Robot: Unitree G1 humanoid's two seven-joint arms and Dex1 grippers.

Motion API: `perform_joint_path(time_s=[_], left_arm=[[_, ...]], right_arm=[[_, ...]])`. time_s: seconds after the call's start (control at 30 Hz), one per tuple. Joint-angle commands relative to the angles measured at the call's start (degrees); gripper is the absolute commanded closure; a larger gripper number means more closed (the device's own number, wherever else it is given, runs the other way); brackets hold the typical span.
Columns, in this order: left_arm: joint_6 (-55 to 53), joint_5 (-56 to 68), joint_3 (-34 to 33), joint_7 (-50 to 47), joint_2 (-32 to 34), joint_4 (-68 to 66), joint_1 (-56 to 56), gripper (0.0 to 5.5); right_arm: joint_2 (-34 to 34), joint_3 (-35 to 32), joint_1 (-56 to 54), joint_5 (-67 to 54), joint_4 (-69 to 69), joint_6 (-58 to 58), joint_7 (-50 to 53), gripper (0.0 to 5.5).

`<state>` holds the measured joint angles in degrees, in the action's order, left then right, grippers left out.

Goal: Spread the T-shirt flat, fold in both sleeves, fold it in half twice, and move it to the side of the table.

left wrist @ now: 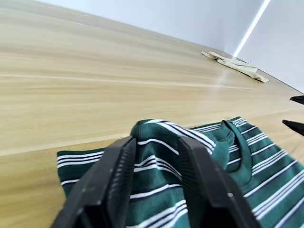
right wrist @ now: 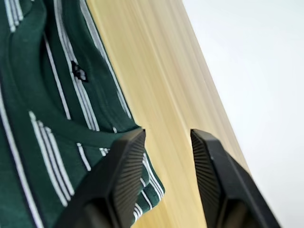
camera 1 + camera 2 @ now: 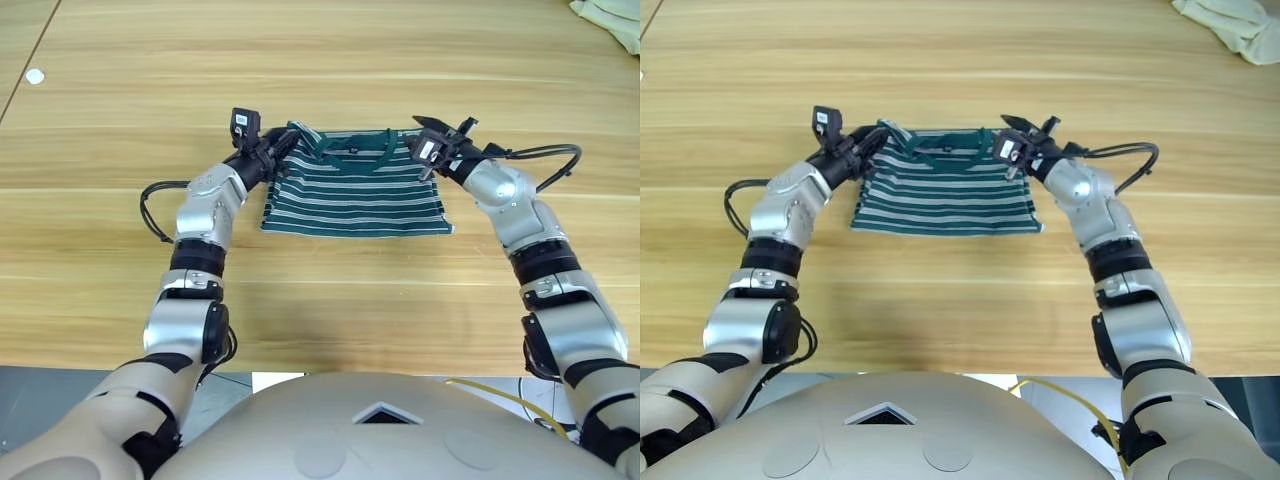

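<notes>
A green T-shirt with white stripes (image 3: 355, 195) lies folded into a rectangle in the middle of the wooden table (image 3: 320, 300), its collar at the far edge. My left gripper (image 3: 283, 148) is at the shirt's far left corner and is opening around a raised fold of fabric (image 1: 159, 135), which stands up between the fingers (image 1: 116, 166). My right gripper (image 3: 425, 135) hovers at the far right corner, open. Bare table shows between its fingers (image 2: 128, 161), and the shirt's corner (image 2: 71, 118) lies just beside one of them.
A pale crumpled cloth (image 3: 610, 20) lies at the far right corner of the table. A small white spot (image 3: 35, 76) sits at the far left. Black cables (image 3: 150, 210) loop out beside both forearms. The table's front edge (image 3: 300, 372) runs close to me.
</notes>
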<state>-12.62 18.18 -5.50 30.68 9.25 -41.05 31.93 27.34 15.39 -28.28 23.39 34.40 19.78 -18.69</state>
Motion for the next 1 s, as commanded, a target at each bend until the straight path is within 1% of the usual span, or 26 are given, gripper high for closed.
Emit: perform_joint_path(time_s=[0.03,0.07,0.13,0.2,0.27,0.33,0.4,0.43,0.57,0.63,0.67,0.77,0.87,1.0], left_arm=[[-2.2,2.7,-5.9,-6.6,-1.3,-7.9,7.1,3.33],[-2.0,3.4,-7.6,-8.6,-1.4,-9.9,8.5,3.16],[1.2,4.9,-12.0,-13.4,-0.7,-13.8,11.0,2.77],[7.6,5.2,-15.4,-17.1,1.0,-15.6,12.0,2.49],[13.6,4.3,-16.9,-18.3,2.9,-15.4,11.8,2.42],[17.8,3.4,-17.3,-17.8,4.1,-14.4,11.1,2.42],[20.8,2.6,-16.9,-16.8,5.0,-13.1,9.9,2.42],[21.9,2.3,-16.7,-16.3,5.3,-12.5,9.3,2.42],[26.2,0.2,-15.2,-14.4,6.0,-7.5,5.7,2.42],[27.8,-0.8,-14.4,-14.0,6.1,-5.7,4.2,2.42],[28.5,-1.4,-13.8,-14.0,6.0,-5.1,3.8,2.42],[29.6,-2.8,-12.6,-14.4,5.6,-3.6,3.0,2.42],[30.4,-3.5,-11.8,-14.7,5.5,-2.1,2.4,2.42],[31.3,-4.3,-10.8,-14.2,5.5,-0.1,1.0,2.42]], right_arm=[[-1.4,-1.7,-1.9,-1.5,1.2,-0.6,2.1,3.21],[-1.5,-2.0,-1.8,-2.0,0.9,-0.4,2.0,3.03],[-0.1,-2.3,1.6,-4.8,-5.5,3.5,-1.2,2.61],[4.2,-1.6,8.2,-8.2,-15.9,9.3,-6.6,2.29],[9.5,-0.5,14.8,-8.6,-23.4,13.4,-11.1,1.97],[13.8,0.2,19.7,-7.0,-26.4,15.2,-14.0,1.62],[16.7,1.2,22.9,-4.0,-25.9,15.7,-15.5,1.28],[17.6,1.7,23.9,-2.5,-25.3,15.7,-15.9,1.19],[18.9,5.1,26.0,9.4,-21.1,12.8,-12.5,0.5],[18.7,5.8,26.8,10.4,-21.3,12.6,-11.5,0.22],[18.7,5.8,27.2,9.8,-22.2,13.0,-11.2,0.16],[19.8,5.7,29.3,5.1,-26.7,15.7,-12.5,0.12],[23.6,5.5,34.0,-6.1,-36.3,20.4,-15.7,0.12],[25.9,0.5,36.1,-20.9,-45.5,21.9,-17.1,0.12]])
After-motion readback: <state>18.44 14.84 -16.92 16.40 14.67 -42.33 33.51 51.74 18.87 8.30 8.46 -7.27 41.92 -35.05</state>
